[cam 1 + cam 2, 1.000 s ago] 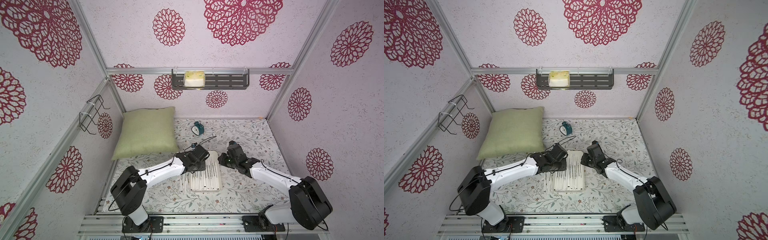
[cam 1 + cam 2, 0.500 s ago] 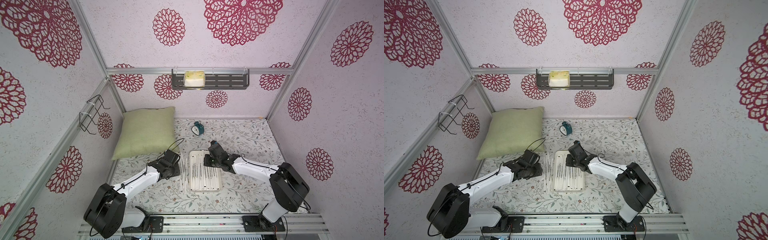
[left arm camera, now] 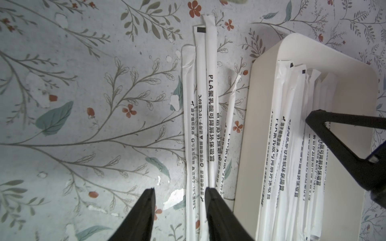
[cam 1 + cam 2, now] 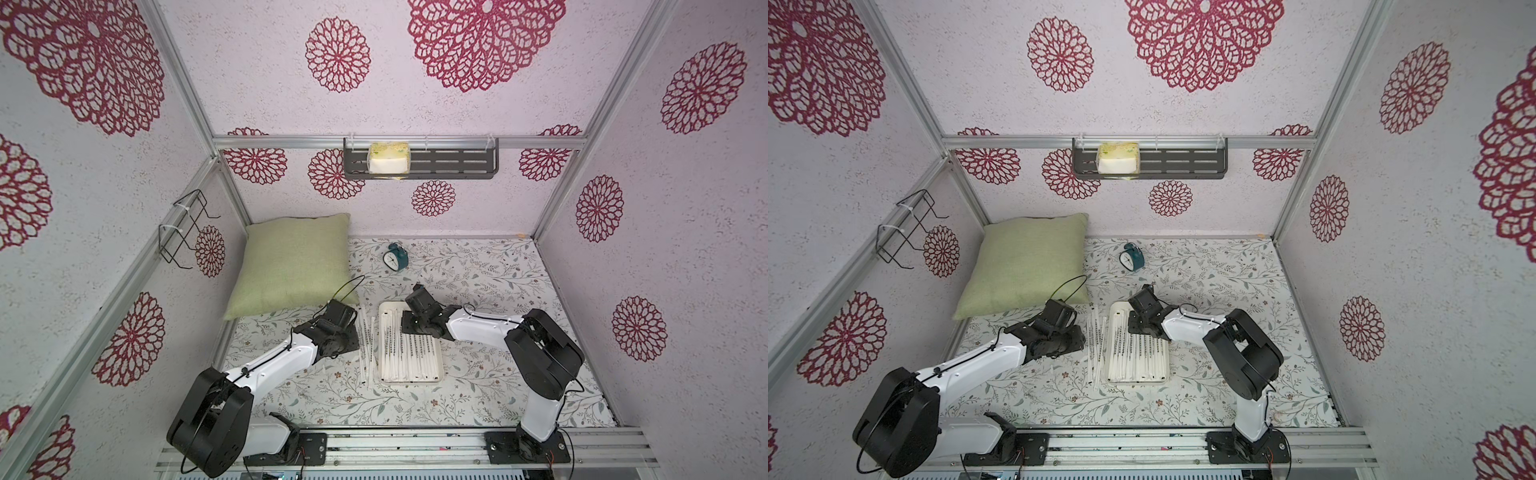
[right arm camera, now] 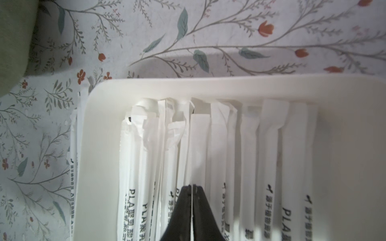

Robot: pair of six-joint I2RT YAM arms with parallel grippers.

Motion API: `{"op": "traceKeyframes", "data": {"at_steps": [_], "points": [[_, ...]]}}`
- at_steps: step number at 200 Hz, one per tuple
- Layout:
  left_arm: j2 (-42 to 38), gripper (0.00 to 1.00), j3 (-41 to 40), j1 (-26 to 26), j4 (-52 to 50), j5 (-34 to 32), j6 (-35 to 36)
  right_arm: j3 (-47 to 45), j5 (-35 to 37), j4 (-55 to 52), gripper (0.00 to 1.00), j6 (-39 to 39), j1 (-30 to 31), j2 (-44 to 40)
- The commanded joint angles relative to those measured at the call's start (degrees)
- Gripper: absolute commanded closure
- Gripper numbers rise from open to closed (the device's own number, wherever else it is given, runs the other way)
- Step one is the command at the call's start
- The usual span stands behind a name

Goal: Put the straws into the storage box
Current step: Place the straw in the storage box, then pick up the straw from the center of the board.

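Note:
The storage box is a shallow white tray on the floral cloth, with several wrapped straws lying side by side in it. Several loose straws lie on the cloth along its left side. My left gripper hovers low over these loose straws with its jaws open; two straws run between the fingers. One finger lies over a third straw, next to the box wall. My right gripper is shut over the straws near the box's far rim. Only a thin white line shows between its fingers.
A green pillow lies at the back left, close behind the left arm. A teal alarm clock stands behind the box. A dark slotted shelf with a yellow-white packet hangs on the back wall; a wire rack hangs on the left wall.
My left gripper has pulled back from over the box to the loose straws on its left and opened wider. My right gripper has moved left, over the box's far end.

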Motion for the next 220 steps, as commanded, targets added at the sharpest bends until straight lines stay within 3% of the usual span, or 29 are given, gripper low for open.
{"op": "traceKeyframes", "data": {"at_steps": [1, 50, 80, 174, 220], "points": [[1.02, 0.54, 1.3, 0.4, 1.11, 0.44, 0.61, 1.85, -1.15, -0.55, 0.9, -1.3, -0.25, -3.99], [5.35, 0.5, 5.03, 0.12, -0.31, -0.24, 1.02, 2.5, 1.57, -2.45, 0.89, -2.44, -2.25, -7.6], [8.22, 0.51, 6.9, -0.67, -0.69, -0.61, 0.83, 3.0, -1.55, -1.5, 0.88, -1.45, -2.55, -5.16], [18.86, 0.64, 11.27, -3.0, -4.56, -2.28, -0.83, -3.1, -2.63, 1.69, 0.87, 0.97, -2.55, -10.21], [20.82, 0.79, 11.44, -3.59, -8.09, -4.31, -0.24, -3.6, -3.02, 1.83, 0.86, 0.71, -2.64, -10.99]]}}
